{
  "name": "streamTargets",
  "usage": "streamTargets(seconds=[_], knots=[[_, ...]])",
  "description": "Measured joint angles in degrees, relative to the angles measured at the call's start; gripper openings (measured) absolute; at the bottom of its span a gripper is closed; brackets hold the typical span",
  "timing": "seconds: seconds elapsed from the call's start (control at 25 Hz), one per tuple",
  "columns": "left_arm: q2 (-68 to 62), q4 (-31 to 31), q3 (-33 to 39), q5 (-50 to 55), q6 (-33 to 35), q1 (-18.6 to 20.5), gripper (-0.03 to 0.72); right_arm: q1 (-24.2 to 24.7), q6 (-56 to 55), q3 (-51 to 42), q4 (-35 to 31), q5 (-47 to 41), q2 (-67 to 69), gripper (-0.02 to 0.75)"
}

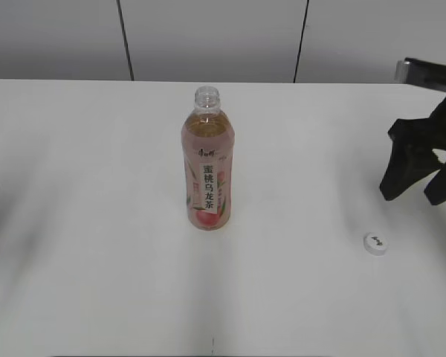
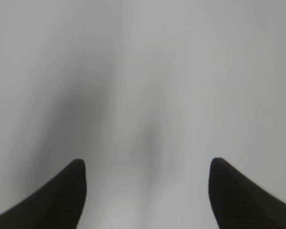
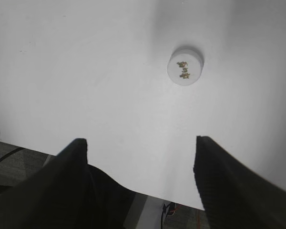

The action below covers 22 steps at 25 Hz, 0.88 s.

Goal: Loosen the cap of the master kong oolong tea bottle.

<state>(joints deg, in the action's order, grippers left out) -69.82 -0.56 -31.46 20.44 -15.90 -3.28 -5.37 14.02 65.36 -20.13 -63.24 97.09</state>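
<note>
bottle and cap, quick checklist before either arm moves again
1. Cap off the bottle: ok, the threaded neck is bare.
2. Cap at rest: ok, it lies flat on the table, logo up, right of the bottle.
3. Bottle upright: ok.
4. Right gripper empty: ok, jaws open, cap beyond the tips.
5. Left gripper empty: ok, jaws open over bare table.
6. Spilled tea: none in view.
</note>
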Motion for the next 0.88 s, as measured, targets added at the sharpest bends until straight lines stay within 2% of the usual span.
streamTargets(seconds=[0.16, 0.28, 0.52, 0.88], knots=[[7.8, -8.1, 0.0, 7.4, 7.0, -0.1, 0.484, 0.0, -0.7, -0.5, 0.9, -4.3, -7.7, 0.526], [13.8, -9.9, 0.0, 15.0, 9.7, -0.1, 0.482, 0.0, -1.8, -3.6, 2.1, -5.3, -15.1, 0.523], [29.9, -8.7, -0.1, 24.1, 10.4, -0.1, 0.48, 0.0, -5.3, -10.7, 7.5, -5.9, -29.8, 0.467], [43.6, -5.4, -1.3, 31.6, 10.6, -0.4, 0.452, 0.0, -11.0, -18.9, 16.5, -6.5, -53.4, 0.412]])
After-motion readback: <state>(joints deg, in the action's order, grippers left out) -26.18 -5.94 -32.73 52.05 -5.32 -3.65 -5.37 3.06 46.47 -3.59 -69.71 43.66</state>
